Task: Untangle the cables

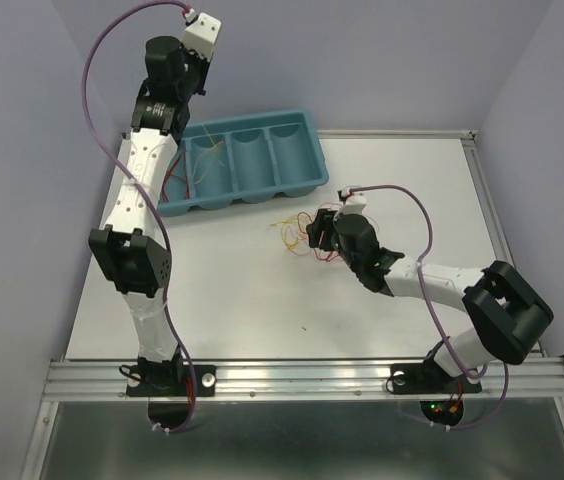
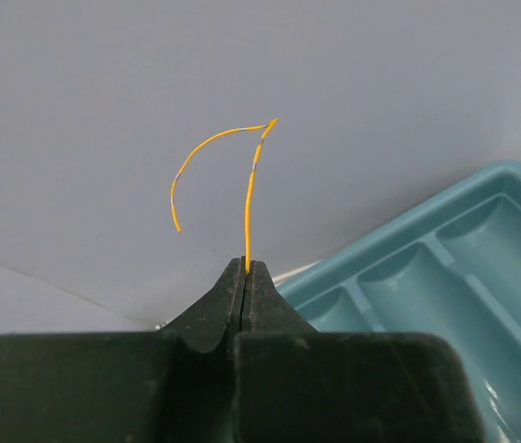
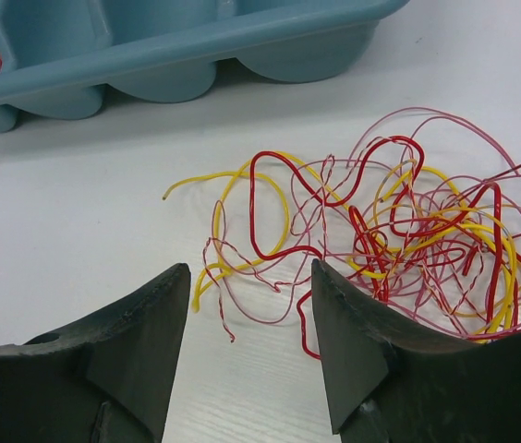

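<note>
The cables [image 3: 399, 231] lie as a loose tangle of thin red, yellow and pink wires on the white table, also seen in the top view as cables [image 1: 292, 235]. My right gripper [image 3: 247, 268] stands open low over the tangle's left edge, with a few loops lying between its fingers and nothing gripped. From above, the right gripper [image 1: 314, 232] sits right beside the tangle. My left gripper [image 2: 246, 268] is raised near the back wall and shut on a single orange wire [image 2: 249, 194], which rises from the tips and curls over to the left.
A teal tray [image 1: 302, 180] with several compartments lies at the back left; red wires lie at its left end. The tray [image 2: 408, 249] is below and right of the left gripper. The tray [image 3: 150, 65] lies just beyond the tangle.
</note>
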Robot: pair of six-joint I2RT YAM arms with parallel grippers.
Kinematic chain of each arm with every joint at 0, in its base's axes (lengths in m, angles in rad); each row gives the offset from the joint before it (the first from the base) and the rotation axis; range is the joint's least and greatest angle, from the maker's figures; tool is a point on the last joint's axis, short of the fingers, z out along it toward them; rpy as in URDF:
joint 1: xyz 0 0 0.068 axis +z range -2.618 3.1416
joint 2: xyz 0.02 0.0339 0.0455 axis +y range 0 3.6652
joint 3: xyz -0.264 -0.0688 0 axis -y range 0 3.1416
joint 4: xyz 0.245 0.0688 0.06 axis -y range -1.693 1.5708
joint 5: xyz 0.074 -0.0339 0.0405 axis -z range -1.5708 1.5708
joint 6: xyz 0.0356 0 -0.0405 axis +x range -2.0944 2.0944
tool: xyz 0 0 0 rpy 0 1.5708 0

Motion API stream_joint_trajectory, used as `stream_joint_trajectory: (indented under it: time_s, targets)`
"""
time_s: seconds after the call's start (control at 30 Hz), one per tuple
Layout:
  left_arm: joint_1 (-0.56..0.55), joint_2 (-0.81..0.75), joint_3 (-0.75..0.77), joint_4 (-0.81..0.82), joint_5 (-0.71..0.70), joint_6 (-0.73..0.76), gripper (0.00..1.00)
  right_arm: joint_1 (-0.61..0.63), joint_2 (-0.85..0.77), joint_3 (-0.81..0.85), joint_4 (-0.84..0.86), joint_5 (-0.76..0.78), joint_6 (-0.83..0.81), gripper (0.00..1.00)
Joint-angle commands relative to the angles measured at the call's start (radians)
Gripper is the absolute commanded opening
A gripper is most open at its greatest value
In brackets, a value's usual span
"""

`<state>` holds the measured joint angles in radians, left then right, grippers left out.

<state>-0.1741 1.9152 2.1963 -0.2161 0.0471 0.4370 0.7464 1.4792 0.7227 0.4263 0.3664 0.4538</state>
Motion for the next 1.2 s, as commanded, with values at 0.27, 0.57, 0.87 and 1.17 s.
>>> stream_joint_trajectory:
  time_s: [0.27, 0.57, 0.87, 1.17]
  targets:
    - [-0.002, -0.090, -0.024, 0.133, 0.059, -0.118, 0.00, -0.005, -0.040, -0.026, 0.048, -0.001, 0.019, 0.61]
    - [-0.048, -0.075, -0.043, 0.208, -0.097, -0.335, 0.00, -0.005, -0.056, -0.035, 0.049, 0.006, 0.020, 0.61]
    - [-0.153, -0.012, -0.085, 0.259, -0.360, -0.461, 0.00, -0.005, -0.086, -0.049, 0.049, 0.020, 0.016, 0.61]
    - [-0.191, 0.051, -0.138, 0.276, -0.518, -0.500, 0.00, -0.005, -0.114, -0.060, 0.048, 0.023, 0.017, 0.61]
